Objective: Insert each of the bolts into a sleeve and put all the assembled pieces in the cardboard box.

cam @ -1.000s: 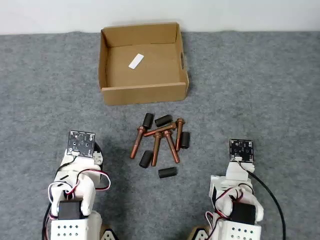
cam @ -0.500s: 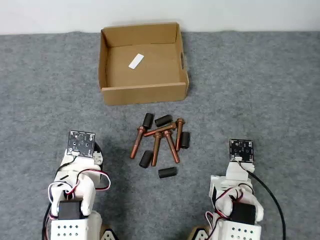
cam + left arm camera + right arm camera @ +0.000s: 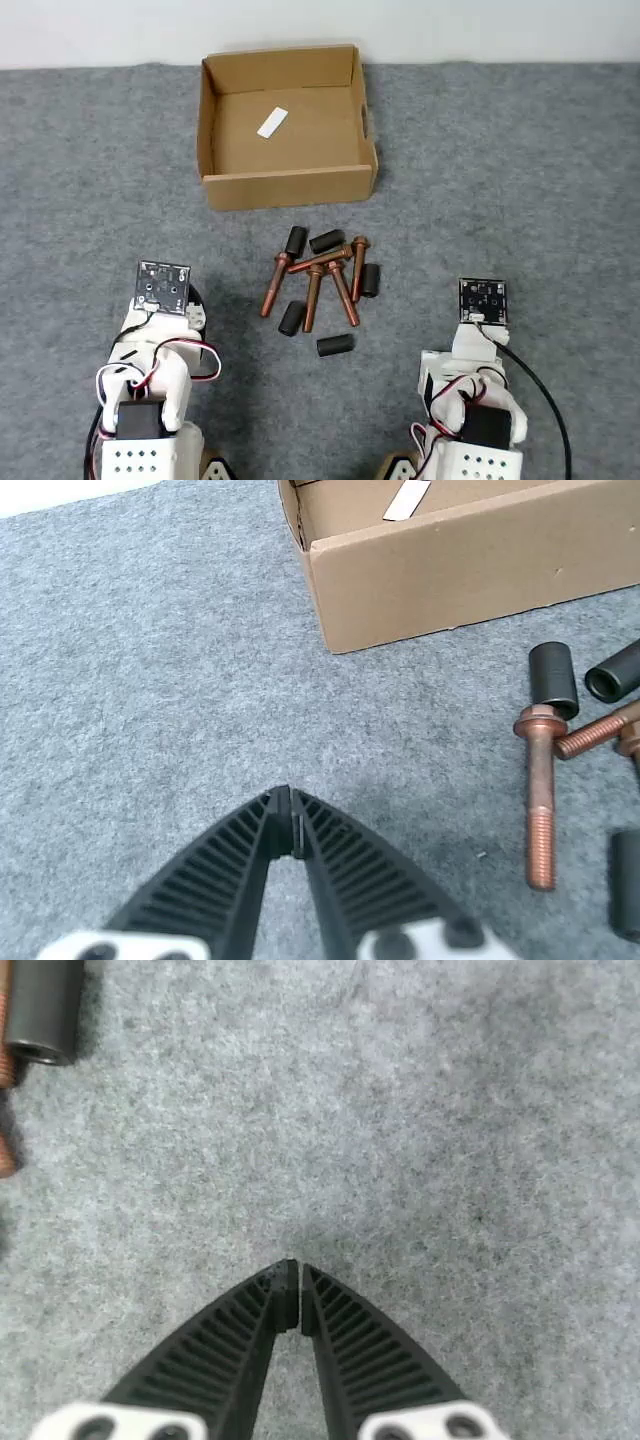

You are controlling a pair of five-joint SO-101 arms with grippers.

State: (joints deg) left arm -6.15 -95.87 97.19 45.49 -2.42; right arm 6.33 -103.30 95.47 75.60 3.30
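lying loose, coppery bolts (image 3: 313, 297), black tubular sleeves (image 3: 335, 346)

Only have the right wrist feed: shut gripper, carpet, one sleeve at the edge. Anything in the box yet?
Observer: No assemblies. The cardboard box holds just a white slip.
Operator: Bolts?
Observer: Five bolts piled between the arms, all bare, with the sleeves loose among them.
Operator: Left gripper?
Observer: Left gripper shut, empty, over bare carpet.
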